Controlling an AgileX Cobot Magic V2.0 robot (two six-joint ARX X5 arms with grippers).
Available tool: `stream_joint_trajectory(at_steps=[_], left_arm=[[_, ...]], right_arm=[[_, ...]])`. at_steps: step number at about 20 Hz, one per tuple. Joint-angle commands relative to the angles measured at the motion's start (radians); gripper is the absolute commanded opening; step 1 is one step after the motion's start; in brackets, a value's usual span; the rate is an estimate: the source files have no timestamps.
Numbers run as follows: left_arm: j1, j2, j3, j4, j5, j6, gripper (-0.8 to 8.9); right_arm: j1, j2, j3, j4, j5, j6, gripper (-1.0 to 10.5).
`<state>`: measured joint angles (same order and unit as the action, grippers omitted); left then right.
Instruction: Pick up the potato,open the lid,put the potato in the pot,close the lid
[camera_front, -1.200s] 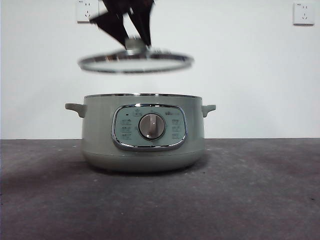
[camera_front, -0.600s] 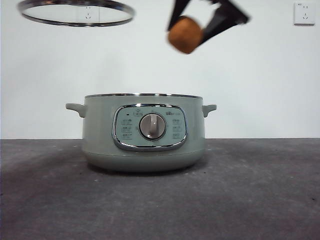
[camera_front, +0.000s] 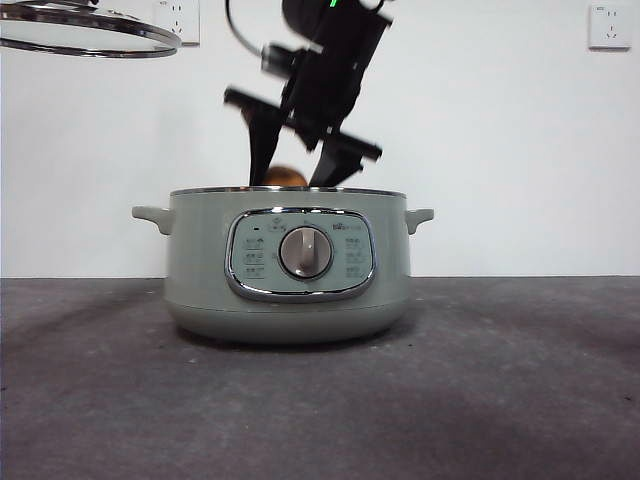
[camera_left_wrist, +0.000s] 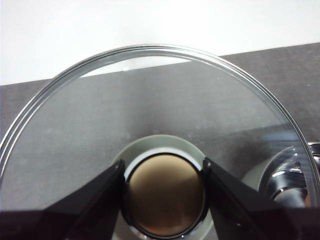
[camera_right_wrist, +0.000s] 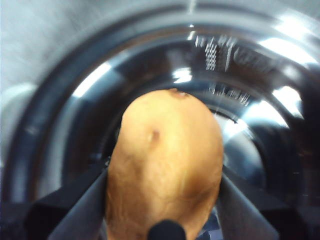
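From the front, the right gripper (camera_front: 293, 178) has its jaws clamped on the potato (camera_front: 285, 177), at the rim of the pot (camera_front: 288, 265). Only the left wrist view shows the left gripper (camera_left_wrist: 164, 197) pinching the knob of the lid (camera_left_wrist: 150, 115), raised beside the pot.

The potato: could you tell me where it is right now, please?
The potato sits between the right gripper's jaws at the pot's open rim, only its top showing in the front view.
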<state>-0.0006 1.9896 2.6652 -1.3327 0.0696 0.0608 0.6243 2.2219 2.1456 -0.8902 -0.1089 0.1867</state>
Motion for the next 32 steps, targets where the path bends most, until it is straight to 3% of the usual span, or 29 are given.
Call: stream_joint_trajectory(at_steps=[1, 6, 13, 14, 16, 17, 20, 24, 27, 28, 30, 31, 32], left_arm=[[0.003, -0.019, 0.016, 0.016, 0.009, 0.012, -0.09], [0.003, -0.019, 0.016, 0.016, 0.01, 0.019, -0.09], [-0.001, -0.019, 0.016, 0.016, 0.016, 0.019, -0.09], [-0.001, -0.019, 0.016, 0.016, 0.016, 0.019, -0.09], [-0.001, -0.019, 0.016, 0.016, 0.016, 0.019, -0.09], [-0.001, -0.019, 0.016, 0.016, 0.016, 0.019, -0.09], [-0.002, -0.019, 0.016, 0.016, 0.016, 0.019, -0.09], [-0.008, -0.019, 0.016, 0.016, 0.051, 0.018, -0.09], [-0.044, -0.019, 0.016, 0.016, 0.068, 0.018, -0.09], [-0.06, -0.019, 0.016, 0.016, 0.068, 0.018, -0.09], [-0.097, -0.019, 0.014, 0.015, 0.068, 0.018, -0.09], [-0.117, -0.019, 0.012, 0.015, 0.068, 0.018, -0.09], [-0.135, -0.019, 0.012, 0.014, 0.068, 0.018, -0.09]], right_arm=[[0.014, 0.04, 0.003, 0.0, 0.03, -0.008, -0.1], [0.033, 0.072, 0.003, 0.002, 0.087, -0.015, -0.1], [0.038, 0.104, 0.003, -0.04, 0.091, -0.014, 0.2], [0.038, 0.103, 0.003, -0.043, 0.091, -0.014, 1.9], [0.038, 0.103, 0.006, -0.045, 0.092, -0.013, 7.4], [0.038, 0.103, 0.022, -0.056, 0.103, -0.006, 7.9], [0.054, 0.103, 0.124, -0.119, 0.129, -0.008, 7.8], [0.098, 0.103, 0.337, -0.335, 0.198, -0.015, 7.8], [0.124, 0.064, 0.454, -0.487, 0.251, -0.023, 6.8], [0.132, 0.023, 0.454, -0.487, 0.256, -0.022, 5.8], [0.139, -0.057, 0.454, -0.489, 0.259, 0.01, 1.7], [0.143, -0.095, 0.453, -0.49, 0.259, 0.001, 0.4], [0.143, -0.127, 0.451, -0.491, 0.258, -0.011, -0.1]])
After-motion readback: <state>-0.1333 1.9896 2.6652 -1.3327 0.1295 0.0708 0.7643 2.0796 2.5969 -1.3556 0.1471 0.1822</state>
